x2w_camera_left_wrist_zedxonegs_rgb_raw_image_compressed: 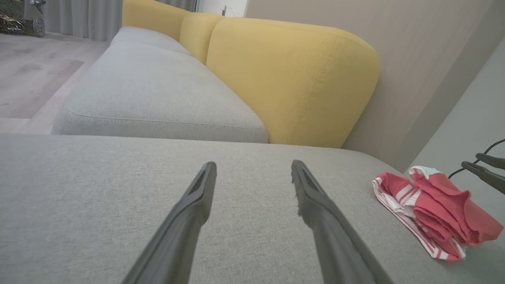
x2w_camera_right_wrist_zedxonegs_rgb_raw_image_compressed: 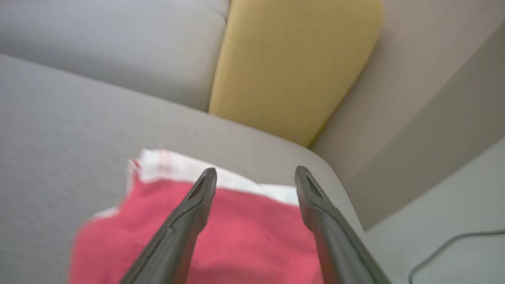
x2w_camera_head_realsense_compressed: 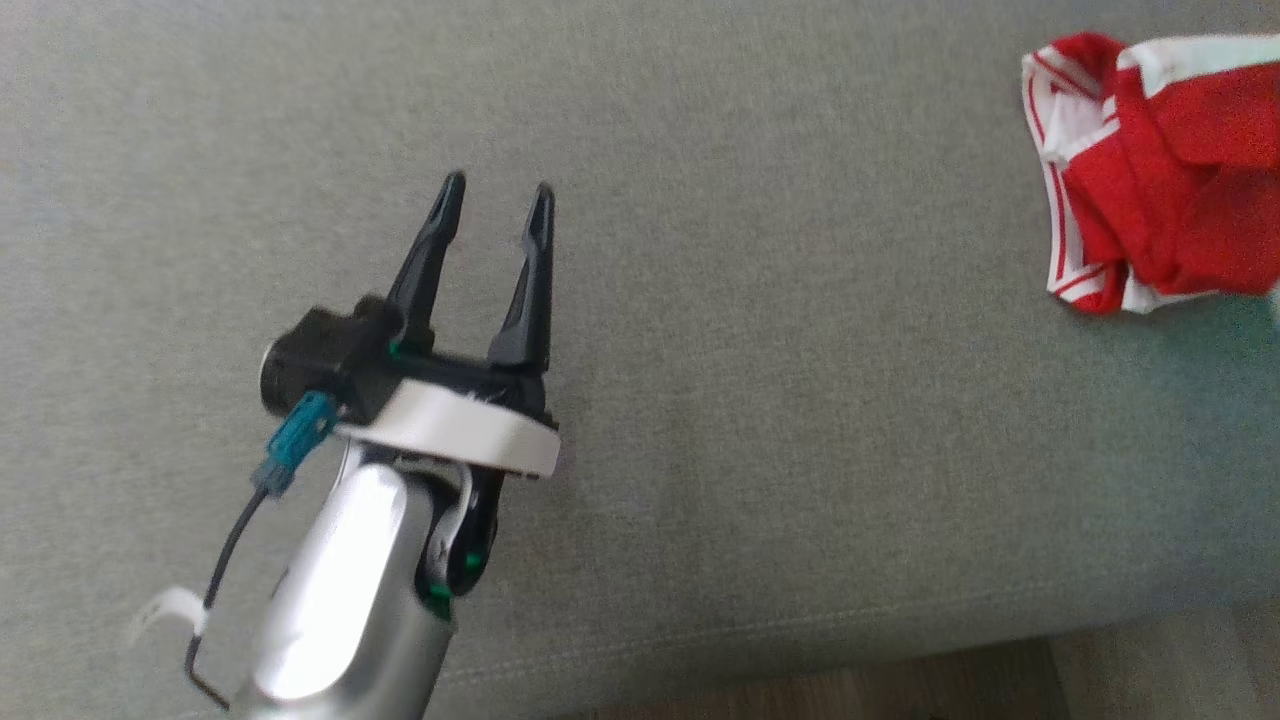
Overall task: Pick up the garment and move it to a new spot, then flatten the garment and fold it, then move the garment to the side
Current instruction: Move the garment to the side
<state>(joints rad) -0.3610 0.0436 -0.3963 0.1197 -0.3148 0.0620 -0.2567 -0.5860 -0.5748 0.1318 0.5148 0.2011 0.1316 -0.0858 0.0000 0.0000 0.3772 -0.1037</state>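
The garment [x2w_camera_head_realsense_compressed: 1160,170], red with white-striped trim, lies bunched in loose layers near the right-hand corner of the grey seat cushion [x2w_camera_head_realsense_compressed: 700,350], close to the cushion's edge and not far from the yellow backrest [x2w_camera_left_wrist_zedxonegs_rgb_raw_image_compressed: 292,79]. The head view cuts it off at the right, so its full outline and long axis cannot be told. What shows is a striped hem that faces the robot's left, toward the bare stretch of cushion, and runs roughly away from the robot. Seen from the left wrist, the heap [x2w_camera_left_wrist_zedxonegs_rgb_raw_image_compressed: 434,213] looks longer than wide, with the folds stacked along that line.

The right tool [x2w_camera_right_wrist_zedxonegs_rgb_raw_image_compressed: 255,170] hangs directly over the red cloth [x2w_camera_right_wrist_zedxonegs_rgb_raw_image_compressed: 252,236], fingers spread wide and pinching nothing. That suits either letting go or reaching in, and which one cannot be told.

The left tool [x2w_camera_head_realsense_compressed: 498,186] is likewise spread and empty, hovering over bare cushion well apart from the garment, probably kept out of the right arm's way. With the cloth so rumpled, flattening looks necessary.
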